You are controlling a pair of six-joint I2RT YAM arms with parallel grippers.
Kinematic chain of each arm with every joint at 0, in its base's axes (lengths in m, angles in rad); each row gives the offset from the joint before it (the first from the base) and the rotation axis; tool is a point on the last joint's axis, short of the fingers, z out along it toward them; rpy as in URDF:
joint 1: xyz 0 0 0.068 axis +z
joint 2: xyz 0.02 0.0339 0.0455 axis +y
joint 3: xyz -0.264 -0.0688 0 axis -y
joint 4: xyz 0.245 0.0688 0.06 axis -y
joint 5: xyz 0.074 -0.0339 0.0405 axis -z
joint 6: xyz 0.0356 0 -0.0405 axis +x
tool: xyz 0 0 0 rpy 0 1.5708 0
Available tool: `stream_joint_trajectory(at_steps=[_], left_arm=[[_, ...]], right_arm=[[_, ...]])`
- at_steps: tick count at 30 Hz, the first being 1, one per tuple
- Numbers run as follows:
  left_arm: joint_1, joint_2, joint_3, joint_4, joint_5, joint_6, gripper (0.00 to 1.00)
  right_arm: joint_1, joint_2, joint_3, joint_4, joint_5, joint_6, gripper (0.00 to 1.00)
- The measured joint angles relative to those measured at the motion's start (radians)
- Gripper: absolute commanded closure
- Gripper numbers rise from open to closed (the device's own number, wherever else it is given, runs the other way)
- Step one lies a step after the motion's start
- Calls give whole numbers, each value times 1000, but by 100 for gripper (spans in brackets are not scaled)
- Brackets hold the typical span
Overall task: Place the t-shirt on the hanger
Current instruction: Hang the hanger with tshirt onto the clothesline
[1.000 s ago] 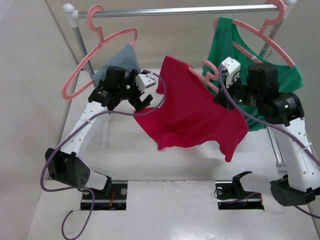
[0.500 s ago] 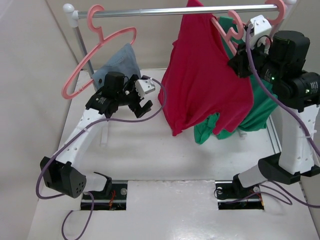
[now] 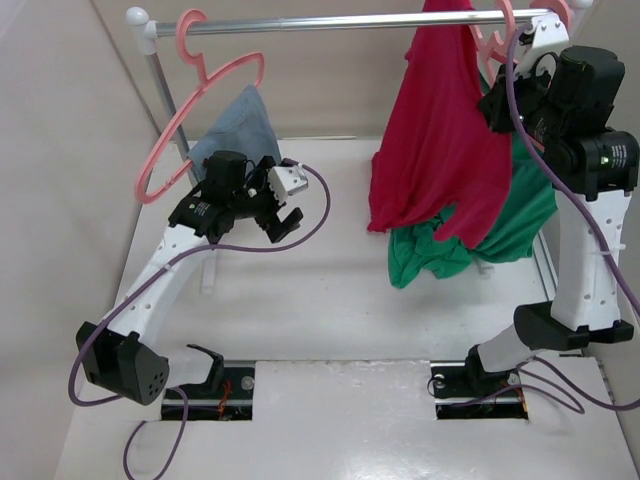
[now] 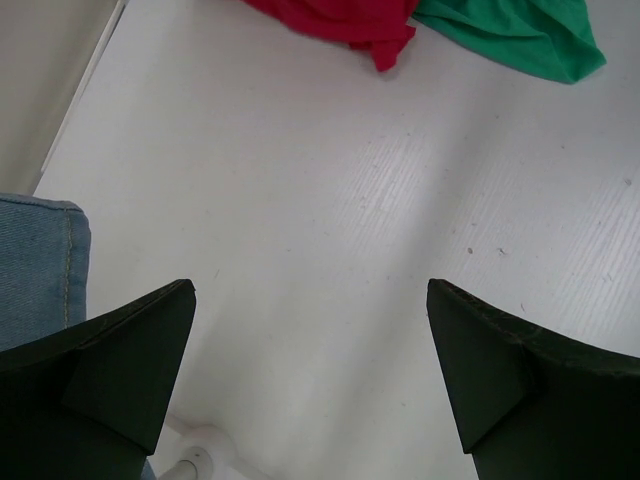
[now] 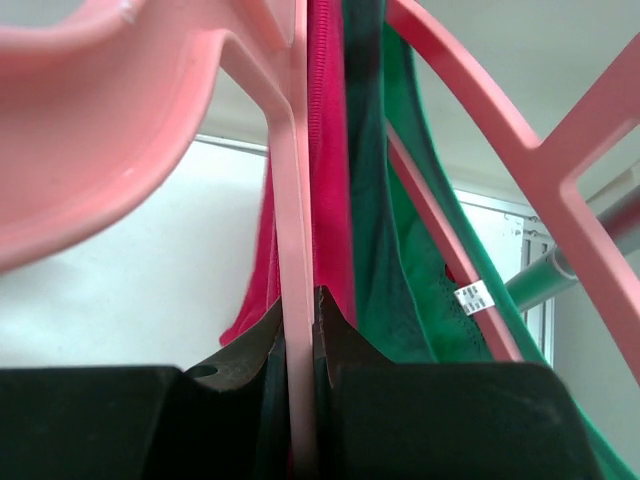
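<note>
The crimson t-shirt [image 3: 440,130] hangs on a pink hanger [image 3: 497,28] whose hook is up at the metal rail [image 3: 330,22], at the right. My right gripper [image 3: 503,100] is raised beside the rail and shut on that hanger; in the right wrist view the jaws [image 5: 300,305] pinch the hanger's pink bar [image 5: 292,200], with the red fabric [image 5: 330,150] just behind it. My left gripper [image 3: 284,212] is open and empty, low over the table left of the shirt; in its wrist view [image 4: 310,290] the shirt's hem [image 4: 340,20] shows at the top.
The green top [image 3: 500,235] hangs on its own pink hanger [image 5: 500,130] right behind the t-shirt, touching it. A third pink hanger [image 3: 195,110] with blue denim [image 3: 235,125] hangs at the rail's left end. The rack's post [image 3: 165,85] stands at the left.
My right gripper has lifted the hanger and t-shirt up and to the right, to the rail; the shirt now hangs straight down. My left gripper has drawn back slightly.
</note>
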Motion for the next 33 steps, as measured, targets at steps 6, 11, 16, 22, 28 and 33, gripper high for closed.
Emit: stream_joint_trajectory(at_steps=[6, 11, 16, 22, 28, 33], left_arm=[[0, 0, 0, 2, 0, 0, 0], [0, -1, -9, 2, 0, 0, 0], [0, -2, -12, 2, 0, 0, 0], [0, -2, -21, 1, 0, 7, 0], [0, -2, -21, 2, 3, 13, 0], [0, -2, -21, 2, 5, 14, 0]], right_arm=[[-43, -2, -99, 66, -32, 16, 100], [-74, -1, -185, 110, -80, 30, 100], [-84, -8, -239, 155, -123, 36, 100], [-84, -64, -328, 203, -164, 40, 100], [-84, -131, -289, 238, -162, 43, 100], [-93, -92, -178, 217, -143, 66, 100]])
